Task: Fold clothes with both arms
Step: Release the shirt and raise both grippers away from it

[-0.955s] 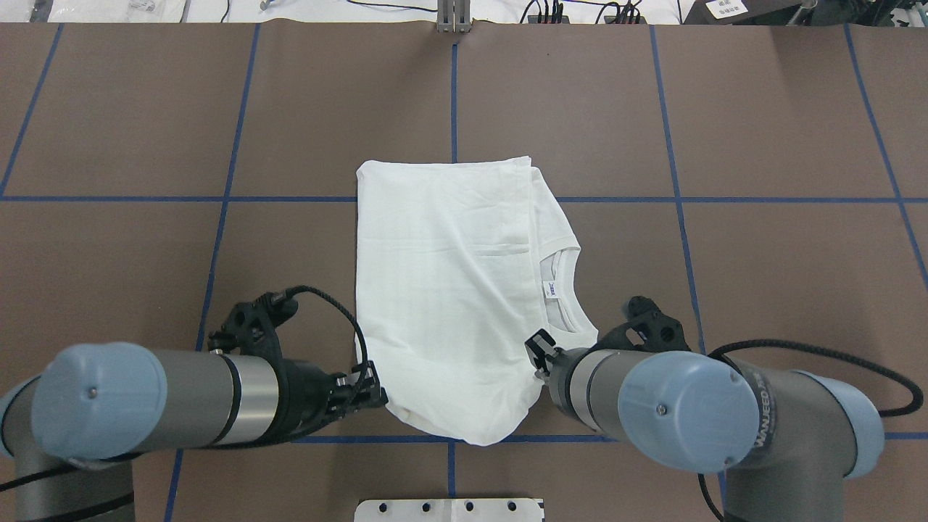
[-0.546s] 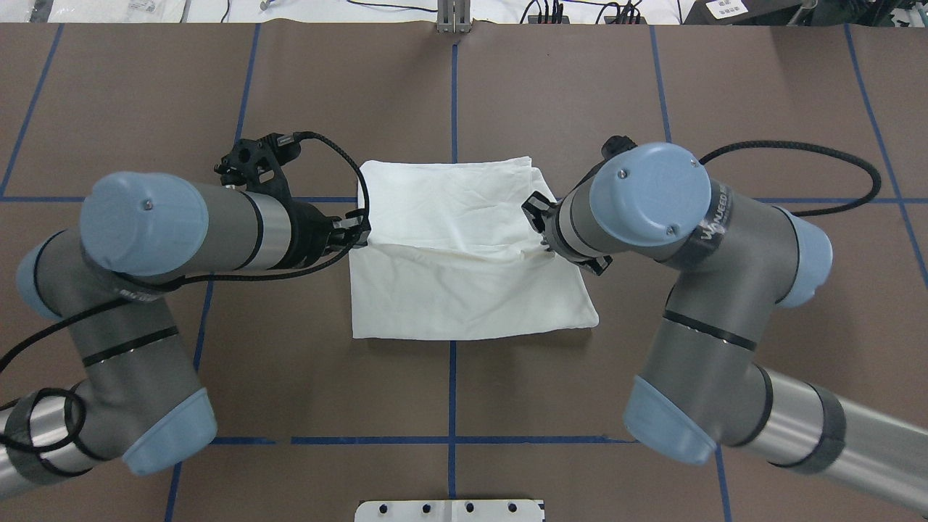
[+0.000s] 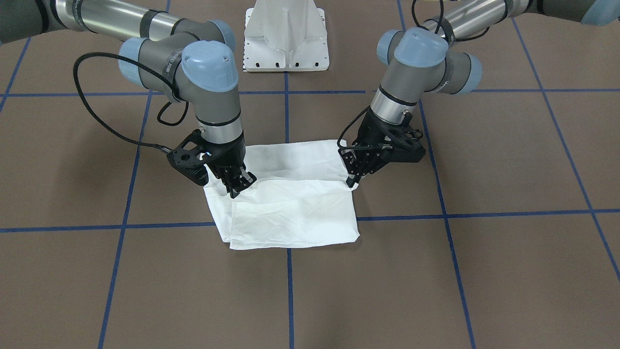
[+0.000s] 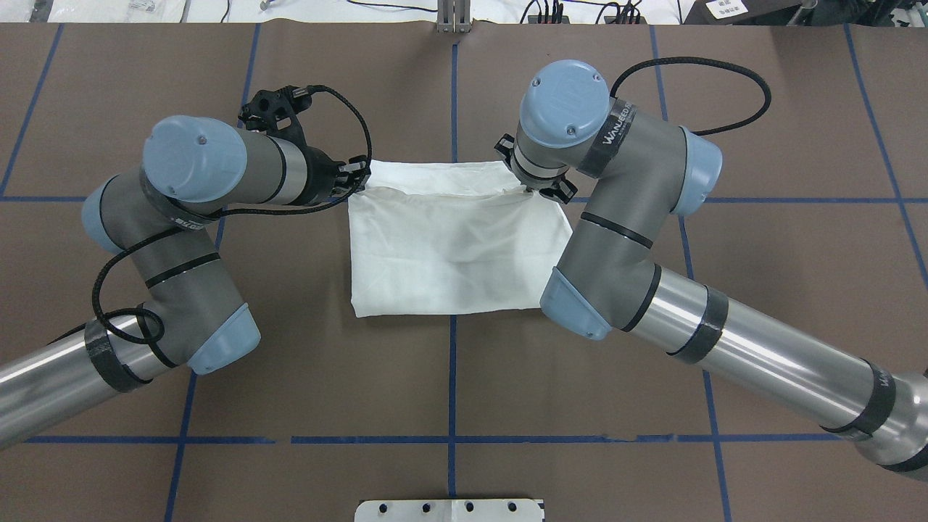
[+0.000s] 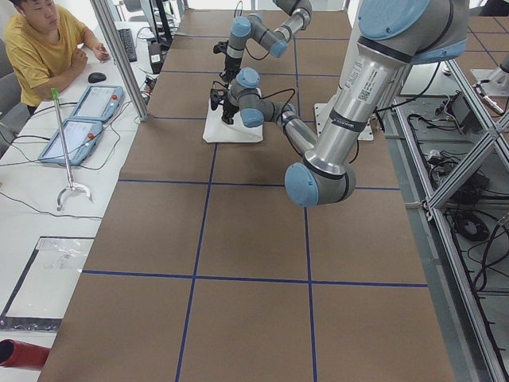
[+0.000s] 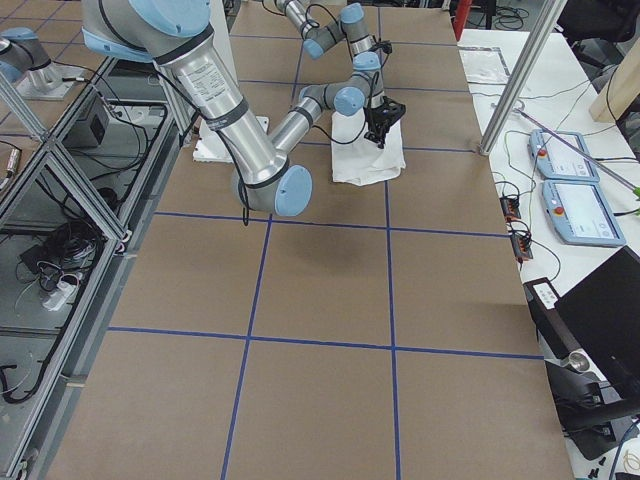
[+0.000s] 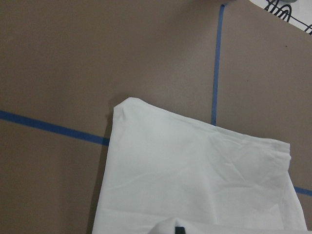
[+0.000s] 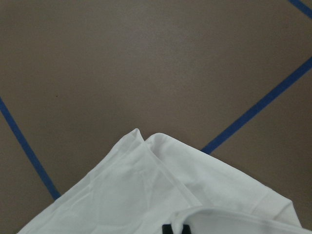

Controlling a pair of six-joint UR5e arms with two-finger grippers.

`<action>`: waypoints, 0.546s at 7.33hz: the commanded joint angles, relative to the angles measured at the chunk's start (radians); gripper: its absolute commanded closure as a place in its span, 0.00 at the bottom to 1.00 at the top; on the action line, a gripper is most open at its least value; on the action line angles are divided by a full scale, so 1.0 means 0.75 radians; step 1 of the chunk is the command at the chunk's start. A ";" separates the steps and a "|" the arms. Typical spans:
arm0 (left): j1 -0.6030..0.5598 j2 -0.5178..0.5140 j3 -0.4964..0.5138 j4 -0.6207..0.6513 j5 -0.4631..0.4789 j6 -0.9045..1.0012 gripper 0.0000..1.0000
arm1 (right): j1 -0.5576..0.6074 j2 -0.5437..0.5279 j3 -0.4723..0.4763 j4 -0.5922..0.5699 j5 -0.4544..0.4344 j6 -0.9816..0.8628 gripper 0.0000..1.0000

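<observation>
Front-facing view: one white, soft, lightly creased cotton T-shirt [image 3: 290,213] lies folded into a roughly rectangular stack on the matte brown table surface [image 3: 484,160], straddling a crossing of blue tape lines [image 3: 484,214]. Two grey-and-silver jointed arms [image 3: 213,92] with light blue caps reach down to it. The black two-finger left gripper [image 3: 355,180] is pinched onto one end of the top layer's free edge, and the black right gripper [image 3: 236,186] is pinched onto the other end. One white metal pedestal base [image 3: 286,43] stands beyond. Overhead view: the T-shirt sits at table centre. The held edge sags between the grippers, close to the far edge. An elbow of the right arm hides the near right corner, and the pedestal base is cut off at the bottom. Side views: the T-shirt is small and the grippers are too small to judge. One seated person [image 5: 36,48] shows at a desk. Wrist views: each shows a smooth cloth corner, with only a sliver of black fingertip at the bottom edge.
</observation>
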 commanded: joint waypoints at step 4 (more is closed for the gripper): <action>-0.219 0.000 0.112 -0.063 -0.066 0.257 0.46 | 0.333 -0.105 -0.116 0.104 0.253 -0.542 0.00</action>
